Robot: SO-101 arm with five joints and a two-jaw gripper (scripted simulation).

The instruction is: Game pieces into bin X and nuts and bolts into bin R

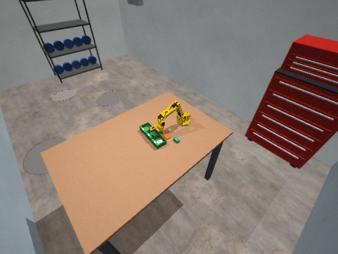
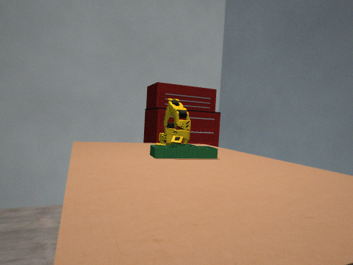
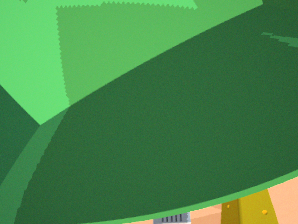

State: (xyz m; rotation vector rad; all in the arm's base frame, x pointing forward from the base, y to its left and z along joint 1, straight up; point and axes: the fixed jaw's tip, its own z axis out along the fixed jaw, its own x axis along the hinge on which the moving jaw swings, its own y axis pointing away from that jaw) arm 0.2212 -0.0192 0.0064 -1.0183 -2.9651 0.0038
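Green bins (image 1: 162,145) (image 2: 184,152) (image 3: 165,125) stand joined in a row on the table; their wall fills most of the wrist view. Their letters cannot be read. White pieces (image 1: 159,141) lie in the near end bin. My gripper (image 1: 161,130) points down low beside the bins' arm side, its fingers a little apart. In the wrist view the bin wall hides the fingertips and whatever is between them; only part of one jaw shows at the bottom. An orange block (image 1: 167,137), a green piece (image 1: 176,139) and a small grey piece (image 1: 170,130) (image 3: 171,219) lie on the table.
The yellow arm's base (image 1: 183,119) stands beyond the small things. The wooden table (image 1: 114,172) (image 2: 216,201) extends past the bins. A red tool cabinet (image 1: 293,107) (image 2: 181,97) and a shelf rack (image 1: 62,27) stand away from the table.
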